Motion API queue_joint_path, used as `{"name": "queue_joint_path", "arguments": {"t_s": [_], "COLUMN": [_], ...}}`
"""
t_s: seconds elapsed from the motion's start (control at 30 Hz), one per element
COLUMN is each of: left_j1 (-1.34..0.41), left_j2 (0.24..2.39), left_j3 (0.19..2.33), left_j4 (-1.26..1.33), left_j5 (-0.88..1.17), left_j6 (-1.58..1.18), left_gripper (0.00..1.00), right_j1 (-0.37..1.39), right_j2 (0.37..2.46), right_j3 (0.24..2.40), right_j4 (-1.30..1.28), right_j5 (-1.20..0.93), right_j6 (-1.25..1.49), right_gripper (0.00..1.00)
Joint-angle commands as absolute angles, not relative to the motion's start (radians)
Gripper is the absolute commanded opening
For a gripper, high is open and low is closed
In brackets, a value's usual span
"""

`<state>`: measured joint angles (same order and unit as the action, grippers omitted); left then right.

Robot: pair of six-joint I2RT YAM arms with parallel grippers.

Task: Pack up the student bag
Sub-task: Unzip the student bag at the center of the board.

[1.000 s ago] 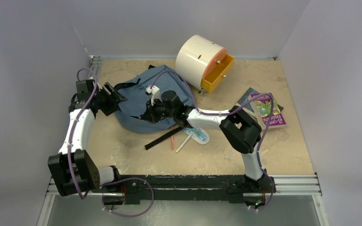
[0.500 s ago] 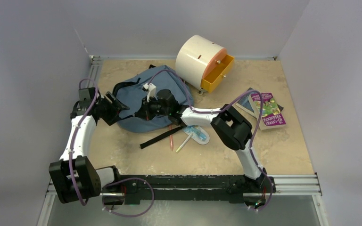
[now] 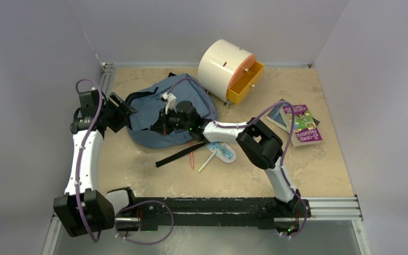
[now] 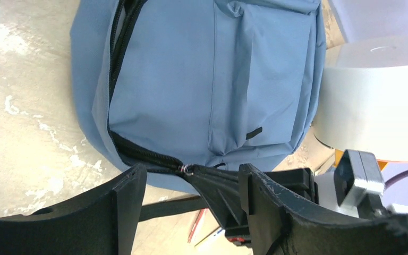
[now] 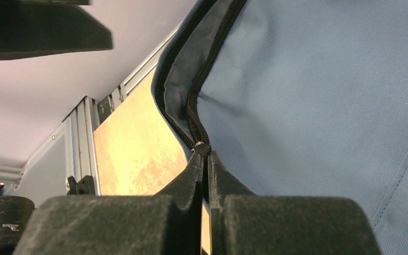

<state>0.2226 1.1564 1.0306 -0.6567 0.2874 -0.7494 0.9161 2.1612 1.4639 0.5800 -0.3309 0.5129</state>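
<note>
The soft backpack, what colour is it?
The soft fabric backpack is slate blue, clearest in the left wrist view.

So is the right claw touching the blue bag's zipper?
Touching. The right wrist view shows the right claw pinched shut on the zipper pull of the student bag, with no gap between them.

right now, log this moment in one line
student bag: zip partly open | right gripper: shut on zipper pull | left gripper: open, empty | books: on table
</note>
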Motion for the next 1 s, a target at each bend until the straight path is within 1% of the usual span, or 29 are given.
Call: {"name": "queue_joint_path", "arguments": {"t_s": [0.0,0.23,0.5,0.6,0.63,0.77,0.83,0.93,0.97], "left_j1": [0.229,0.229,0.229,0.229,0.229,0.229,0.229,0.229,0.229], "left_j2": [1.076,1.05,1.094,1.155,1.187,1.262,1.278,1.278,1.273], "left_j3": [1.023,0.91,0.847,0.838,0.836,0.839,0.838,0.843,0.854], "left_j4": [-0.701,-0.668,-0.596,-0.545,-0.52,-0.464,-0.447,-0.43,-0.436], "left_j5": [0.224,0.301,0.29,0.295,0.305,0.344,0.355,0.351,0.333], "left_j6": [-0.793,-0.847,-0.847,-0.847,-0.847,-0.844,-0.84,-0.809,-0.801], "left_gripper": [0.63,0.63,0.63,0.59,0.56,0.32,0.23,0.01,0.0], "right_j1": [0.916,0.917,0.917,0.916,0.916,0.917,0.918,0.918,0.918], "right_j2": [2.168,2.193,2.189,2.18,2.175,2.161,2.157,2.147,2.136], "right_j3": [1.522,1.576,1.566,1.549,1.542,1.529,1.527,1.525,1.515], "right_j4": [0.658,0.66,0.673,0.675,0.676,0.672,0.663,0.631,0.616], "right_j5": [-0.307,-0.317,-0.337,-0.342,-0.343,-0.345,-0.35,-0.368,-0.365], "right_j6": [0.54,0.56,0.559,0.548,0.543,0.528,0.515,0.461,0.429], "right_gripper": [0.0,0.0,0.0,0.0,0.0,0.0,0.0,0.0,0.0]}}
